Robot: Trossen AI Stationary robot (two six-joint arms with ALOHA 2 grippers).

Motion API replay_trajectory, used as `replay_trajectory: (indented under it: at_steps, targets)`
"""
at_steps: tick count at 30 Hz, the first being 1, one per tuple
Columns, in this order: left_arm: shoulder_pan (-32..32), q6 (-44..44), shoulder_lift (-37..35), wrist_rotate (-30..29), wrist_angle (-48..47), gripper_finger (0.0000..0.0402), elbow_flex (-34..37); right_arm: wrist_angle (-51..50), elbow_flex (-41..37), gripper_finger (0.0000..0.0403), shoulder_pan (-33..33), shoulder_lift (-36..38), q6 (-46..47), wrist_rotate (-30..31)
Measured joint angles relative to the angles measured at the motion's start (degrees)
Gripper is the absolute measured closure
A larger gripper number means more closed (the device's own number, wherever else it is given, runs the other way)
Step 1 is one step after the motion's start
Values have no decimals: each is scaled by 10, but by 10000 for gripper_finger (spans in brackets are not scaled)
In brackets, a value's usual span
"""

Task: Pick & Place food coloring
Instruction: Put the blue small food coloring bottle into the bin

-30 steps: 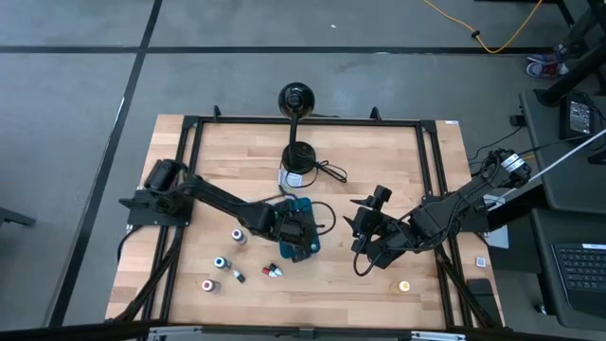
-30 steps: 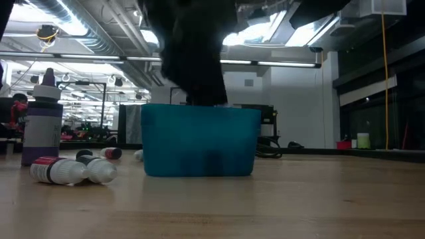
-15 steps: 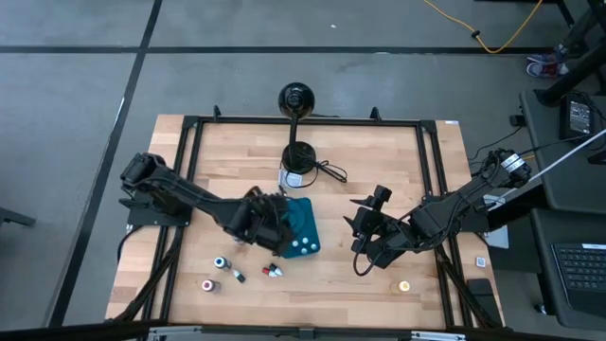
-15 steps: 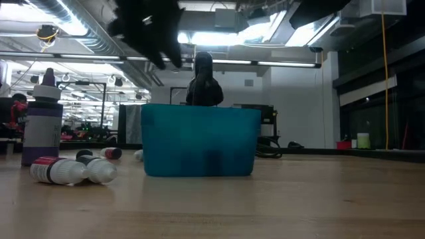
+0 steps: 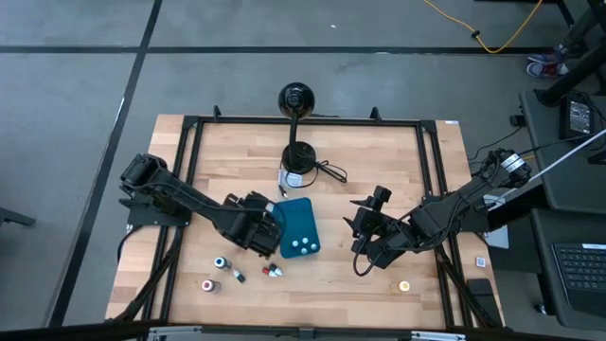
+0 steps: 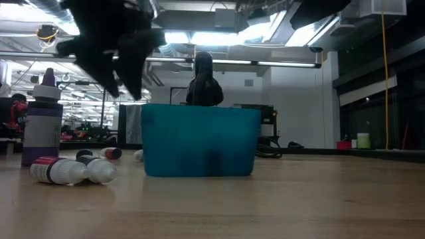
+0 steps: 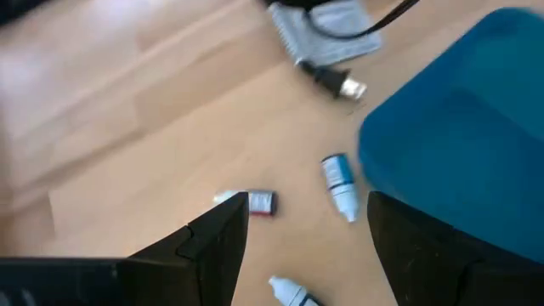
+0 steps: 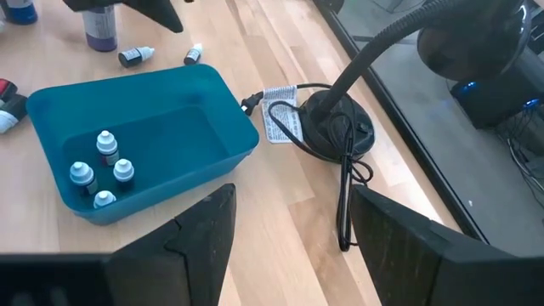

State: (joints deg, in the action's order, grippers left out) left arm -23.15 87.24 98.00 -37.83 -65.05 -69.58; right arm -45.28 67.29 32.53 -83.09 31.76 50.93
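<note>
Left gripper (image 5: pixel 254 230), fingers spread and empty, hangs above the table just left of the teal tray (image 5: pixel 305 212). We count four food coloring bottles (image 8: pixel 100 172) inside the tray. More bottles lie on the wood (image 5: pixel 237 276) in front of the left arm. Right gripper (image 5: pixel 365 230), fingers spread, waits right of the tray. Beyond stands the black lamp base (image 5: pixel 300 155).

Wood table (image 5: pixel 379 170): teal tray (image 5: pixel 298 227), bottles (image 5: pixel 220 262), lamp base (image 5: pixel 300 156).
</note>
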Motion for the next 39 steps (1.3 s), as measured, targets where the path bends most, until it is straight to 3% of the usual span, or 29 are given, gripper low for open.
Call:
replay_trajectory:
  at_steps: [8,30,39]
  targets:
    - [-9,61,0,17,34,168,59,0,0,171,0,0,-3,0]
    - [7,16,0,-21,288,168,154,3,0,171,0,0,-1,0]
    - [8,15,0,-31,330,168,186,3,0,171,0,0,-1,0]
